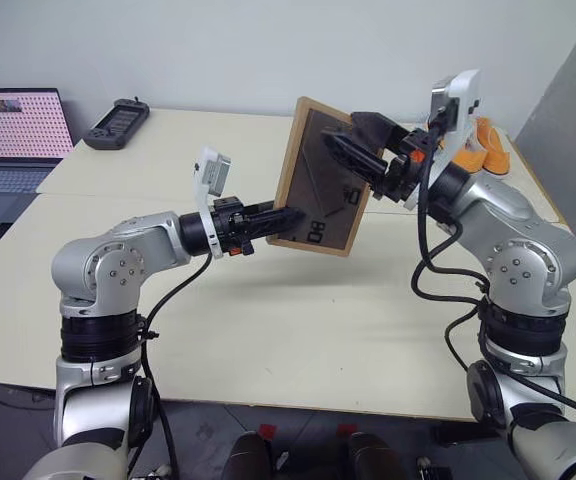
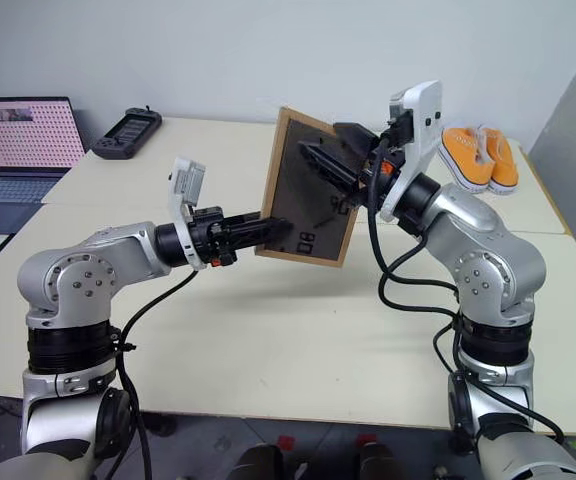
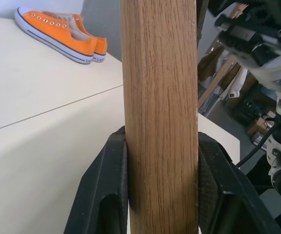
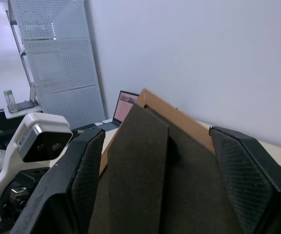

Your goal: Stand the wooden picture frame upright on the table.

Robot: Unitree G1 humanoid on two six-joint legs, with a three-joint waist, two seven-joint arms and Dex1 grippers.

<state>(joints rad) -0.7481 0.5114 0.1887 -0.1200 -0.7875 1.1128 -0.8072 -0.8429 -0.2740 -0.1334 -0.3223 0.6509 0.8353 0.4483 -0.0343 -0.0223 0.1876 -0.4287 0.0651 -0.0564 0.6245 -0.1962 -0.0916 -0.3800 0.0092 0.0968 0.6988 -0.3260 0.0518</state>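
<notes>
Clearly the left gripper (image 1: 280, 218) has its two black fingers clamped on the left edge of the wooden picture frame (image 1: 320, 178), one pad on each face of the wood, as the left wrist view shows. The right gripper (image 1: 353, 135) stands with its jaws spread wide on either side of the easel stand (image 4: 138, 170) on the frame's dark back panel, and I cannot tell whether either finger touches it.

The frame hangs in the air above the table (image 1: 298, 320), tilted, its back towards the robot. So the lift is done; judging from this, the stand must still be folded out and the frame set down on its foot.

Beyond the frame, the pale tabletop shows a seam line. Well to the frame's right lie orange sneakers (image 2: 479, 155); well to its left sit a black handheld controller (image 1: 116, 123) and an open laptop (image 1: 13, 135). A plain light wall (image 1: 268, 50) closes the room behind.
</notes>
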